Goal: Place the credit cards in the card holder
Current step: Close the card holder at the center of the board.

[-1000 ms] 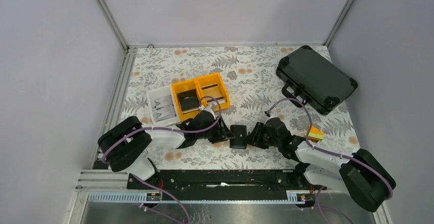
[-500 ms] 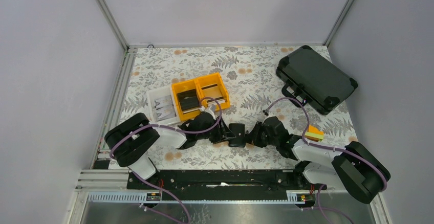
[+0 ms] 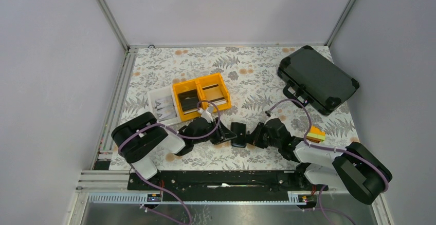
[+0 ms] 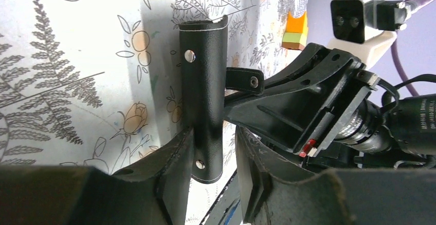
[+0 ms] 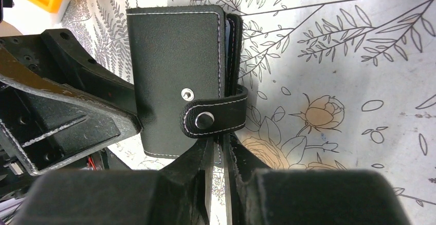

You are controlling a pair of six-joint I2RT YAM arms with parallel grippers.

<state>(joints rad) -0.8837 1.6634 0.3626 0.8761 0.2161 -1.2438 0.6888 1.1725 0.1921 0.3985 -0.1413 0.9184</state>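
Card holder (image 3: 238, 134): folded, at the near middle of your table (image 3: 257, 81), between both arms. Your left gripper (image 4: 213, 167): jaws apart, straddling it, gap on one side. Your right gripper (image 5: 216, 155): pinched tight on one edge.

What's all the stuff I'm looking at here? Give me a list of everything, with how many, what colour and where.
card holder: one, black, near middle of the table, between the two grippers
credit cards: number unclear, silvery grey, in the white bin
white bin: one, white, just left of the yellow bins
yellow bins: two side by side, yellow, left of centre; dark contents too small to name
hard case: one, black, far right corner
small block: one, orange, yellow and green, right side
table: one, floral cover
left gripper: one, black, jaws either side of the card holder
right gripper: one, black, pinched on the card holder's edge
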